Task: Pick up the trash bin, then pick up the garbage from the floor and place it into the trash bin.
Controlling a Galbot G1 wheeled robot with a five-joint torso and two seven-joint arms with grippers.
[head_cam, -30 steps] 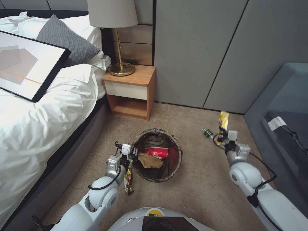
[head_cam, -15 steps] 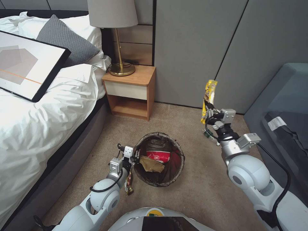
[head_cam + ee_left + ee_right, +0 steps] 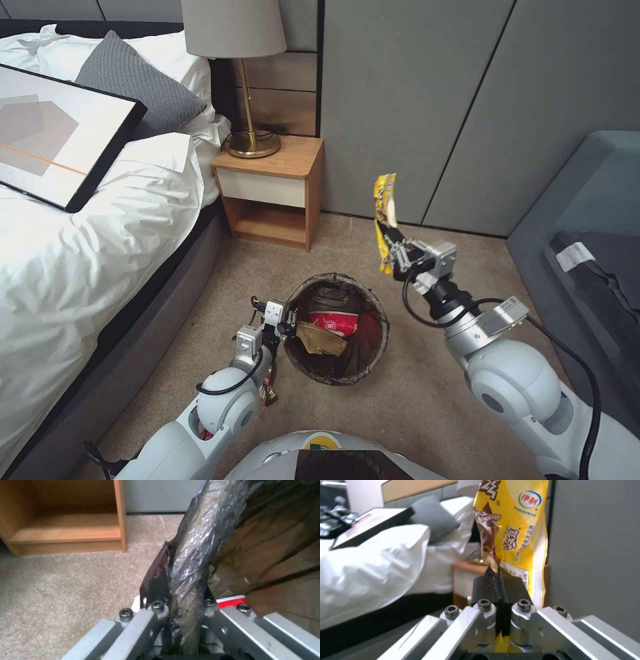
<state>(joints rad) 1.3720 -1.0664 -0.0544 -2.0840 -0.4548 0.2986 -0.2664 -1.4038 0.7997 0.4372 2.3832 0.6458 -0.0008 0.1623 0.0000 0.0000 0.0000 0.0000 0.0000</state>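
Above the right pincer (image 3: 393, 248), the yellow snack wrapper (image 3: 383, 220) is standing nearly upright, its long axis vertical, its lower part pinched flat between the closed jaws. Below and to the left of that pincer, the trash bin (image 3: 373, 347) is sitting with its mouth facing up, holding a red-and-white paper cup (image 3: 332, 323) and a crumpled brown paper bag (image 3: 321, 339). Gripping the bin's left rim and dark liner, the left pincer (image 3: 288, 325) is clamping tight. Bare carpet (image 3: 427, 400) is lying open right of the bin; the nightstand (image 3: 272, 193) is standing well beyond it.
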